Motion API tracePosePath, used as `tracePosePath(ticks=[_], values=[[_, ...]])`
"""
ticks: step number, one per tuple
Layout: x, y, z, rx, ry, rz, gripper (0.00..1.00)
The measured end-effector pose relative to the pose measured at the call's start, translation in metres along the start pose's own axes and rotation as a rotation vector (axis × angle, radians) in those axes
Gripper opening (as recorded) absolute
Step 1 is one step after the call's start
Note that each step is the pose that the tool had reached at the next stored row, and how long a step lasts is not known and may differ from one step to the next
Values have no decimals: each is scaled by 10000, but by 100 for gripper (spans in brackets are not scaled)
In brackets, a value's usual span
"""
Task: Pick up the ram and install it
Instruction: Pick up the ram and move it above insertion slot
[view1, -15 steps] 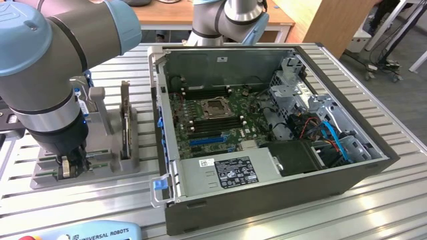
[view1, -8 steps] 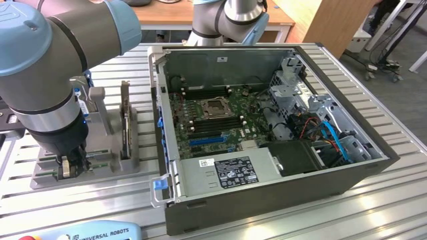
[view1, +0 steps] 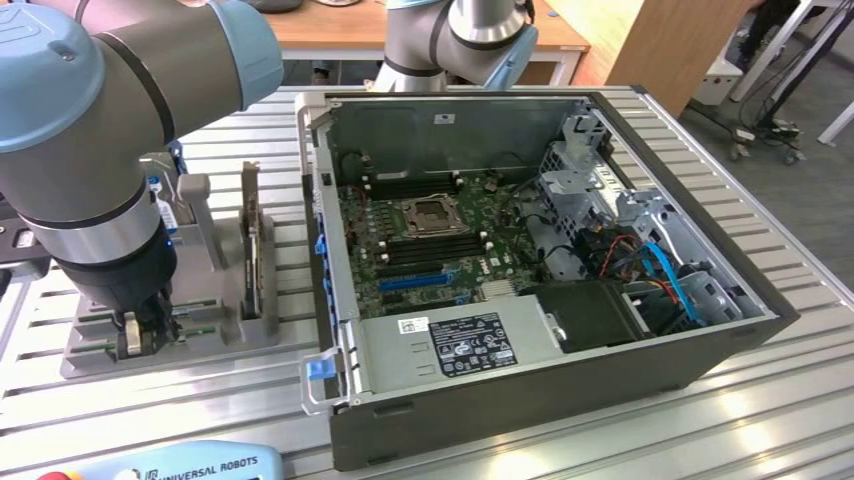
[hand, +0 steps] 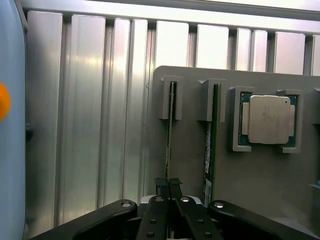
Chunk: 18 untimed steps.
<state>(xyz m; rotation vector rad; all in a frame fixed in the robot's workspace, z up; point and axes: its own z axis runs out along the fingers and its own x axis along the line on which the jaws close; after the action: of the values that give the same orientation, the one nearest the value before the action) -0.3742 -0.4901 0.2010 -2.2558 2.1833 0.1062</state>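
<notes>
- Currently the ram (hand: 170, 130) stands on its long edge in a narrow slot of the grey holder (hand: 190, 165). An end bracket keeps it upright, so its thin top edge is free for a pinch from above.
- The tool (hand: 168, 184) is clenched on the ram. In the wrist view its two dark fingertips meet on either side of the board, part-way along its length. The stick looks seated in its slot rather than lifted, though the pictures do not settle that.
- A second stick (hand: 212, 145), much alike, stands in the neighbouring slot just beside the first and is untouched. The gap between the two slots looks meant to let one finger pass.
- Further along the holder, the square silver processor chip (hand: 269, 120) lies flat in its own recess.
- In the exterior view the arm (view1: 94, 150) reaches straight down over the holder, which suits a vertical pull.
- The holder rests on the ribbed metal desk (hand: 90, 125), next to the computer case (view1: 534, 400). The case lies open side up, so the motherboard (view1: 441, 235) can be reached from above.
</notes>
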Motion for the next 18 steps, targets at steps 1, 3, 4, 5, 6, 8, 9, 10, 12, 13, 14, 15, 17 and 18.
tracePosePath(ticks=[1,3,4,5,6,8,9,10,12,13,14,15,17,18], values=[[0,0,0,-1,1,-14,11],[0,0,0,-1,1,-16,11],[0,0,0,-1,0,-15,11],[0,0,0,-1,1,-15,11],[0,0,0,-1,1,-16,11],[-1,0,-6,3,-1,-16,11],[-1,0,-14,2,0,-15,11],[-1,1,-23,-1,0,-15,11],[-2,1,-36,0,0,-15,11],[-2,1,-40,1,-1,-15,11],[-2,2,-45,-1,0,-15,11],[-2,2,-45,0,-1,-15,11],[-2,2,-46,1,-1,-16,11],[-2,2,-46,0,-4,-15,11]])
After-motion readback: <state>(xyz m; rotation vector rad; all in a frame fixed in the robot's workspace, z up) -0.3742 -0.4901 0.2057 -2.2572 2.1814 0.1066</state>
